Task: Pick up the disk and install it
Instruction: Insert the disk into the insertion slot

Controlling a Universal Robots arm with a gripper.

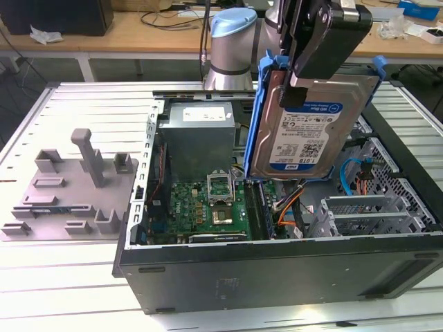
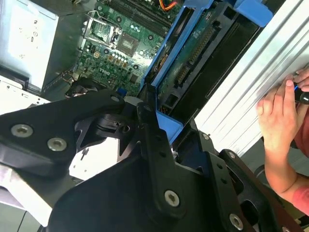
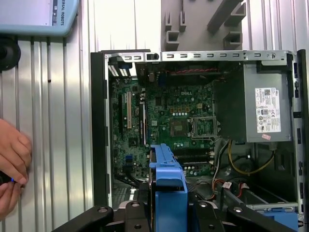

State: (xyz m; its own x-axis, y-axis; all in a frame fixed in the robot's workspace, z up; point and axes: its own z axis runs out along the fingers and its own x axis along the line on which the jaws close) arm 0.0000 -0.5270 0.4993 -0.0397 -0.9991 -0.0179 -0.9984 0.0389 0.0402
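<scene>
The disk (image 1: 309,130), a silver hard drive with a white-and-blue label in a blue plastic carrier, hangs upright in the air over the open computer case (image 1: 277,271). My black gripper (image 1: 296,88) is shut on its upper edge. In both wrist views the blue carrier (image 2: 166,126) (image 3: 168,181) sits clamped between my fingers (image 2: 150,145), edge-on above the green motherboard (image 3: 169,116). The disk touches nothing in the case.
The grey power supply (image 1: 197,133) fills the case's far corner. A metal drive cage (image 1: 374,211) with orange and blue cables lies at the exterior view's right. A grey plastic fixture (image 1: 69,187) sits beside the case on the slatted table. A person's hand (image 2: 280,121) (image 3: 12,162) rests on the table.
</scene>
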